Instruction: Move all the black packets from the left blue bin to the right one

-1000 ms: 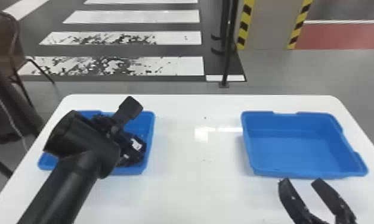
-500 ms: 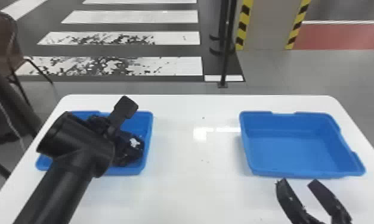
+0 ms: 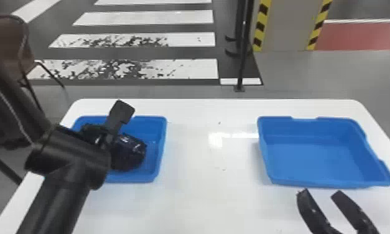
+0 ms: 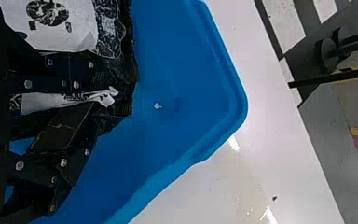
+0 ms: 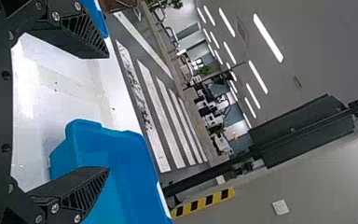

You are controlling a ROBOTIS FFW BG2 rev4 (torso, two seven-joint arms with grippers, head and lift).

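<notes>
Currently, the left black gripper [image 3: 110, 132] is down in the blue plastic bin [image 3: 162, 146] on the left, among the shiny black packets with white patches [image 3: 128, 152]; whether it grips one, I cannot tell. Parked near the blue plastic bin [image 3: 312, 158] on the right, the right black gripper [image 3: 320, 192] stands wide, its two flat fingers well apart above the white table [image 3: 203, 202].
</notes>
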